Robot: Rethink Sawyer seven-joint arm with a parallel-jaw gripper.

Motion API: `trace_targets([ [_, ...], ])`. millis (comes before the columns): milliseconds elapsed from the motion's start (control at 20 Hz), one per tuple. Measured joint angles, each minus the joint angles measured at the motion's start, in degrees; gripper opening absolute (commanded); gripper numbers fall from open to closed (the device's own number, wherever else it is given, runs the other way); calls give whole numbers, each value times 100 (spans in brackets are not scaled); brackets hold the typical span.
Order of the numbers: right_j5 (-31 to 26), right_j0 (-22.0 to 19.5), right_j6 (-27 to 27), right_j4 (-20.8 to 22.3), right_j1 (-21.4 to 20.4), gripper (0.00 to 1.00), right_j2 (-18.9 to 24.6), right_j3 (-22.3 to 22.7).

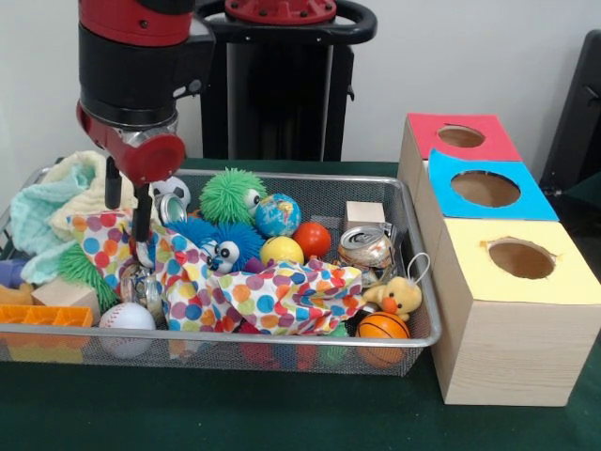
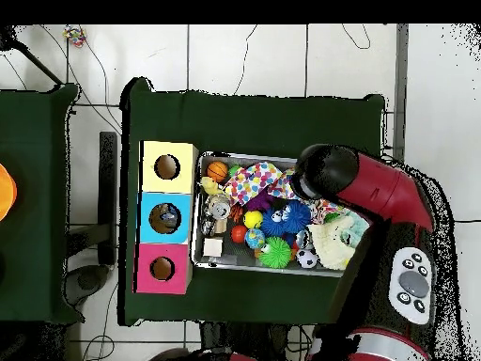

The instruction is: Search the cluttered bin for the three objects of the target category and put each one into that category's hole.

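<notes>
I see the fingers (image 1: pixel 129 209) above the left end of the wire mesh bin (image 1: pixel 413 282). Two dark prongs stand apart, with a gap between them and nothing held, so I read them as released. Their tips hover above the polka-dot cloth (image 1: pixel 272 291), which spreads from under the fingers across the bin's middle.

Relative to the fingers:
- Just behind them: a black-and-white ball (image 1: pixel 175 193) and pale green towels (image 1: pixel 42 211).
- Beside them, toward the boxes: a blue furry toy (image 1: pixel 225 246), a green spiky ball (image 1: pixel 230 194), a globe ball (image 1: pixel 277 214), a yellow ball (image 1: pixel 282 250) and a red ball (image 1: pixel 312 240).
- Below them, at the bin's front wall: a baseball (image 1: pixel 127 319).
- Well apart, at the opposite end: a crushed can (image 1: pixel 364 248), a yellow duck (image 1: pixel 399 297) and a small basketball (image 1: pixel 383 327).

Three boxes stand outside that end, each with a round hole on top: yellow box (image 1: pixel 516 282), blue box (image 1: pixel 484 193), red box (image 1: pixel 460 138).

The worktop (image 1: pixel 235 409) carries a dark green cover. In the overhead view it stands on a white tiled floor (image 2: pixel 244 56) crossed by cables.
</notes>
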State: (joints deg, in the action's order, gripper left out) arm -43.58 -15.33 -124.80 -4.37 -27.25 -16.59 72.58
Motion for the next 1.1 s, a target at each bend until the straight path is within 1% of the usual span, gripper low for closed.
trace_targets([
  [400, 0, 194, 0, -5, 206, 100, 0, -374],
  [1100, -71, 385, 0, -42, 480, 100, -2, -783],
])
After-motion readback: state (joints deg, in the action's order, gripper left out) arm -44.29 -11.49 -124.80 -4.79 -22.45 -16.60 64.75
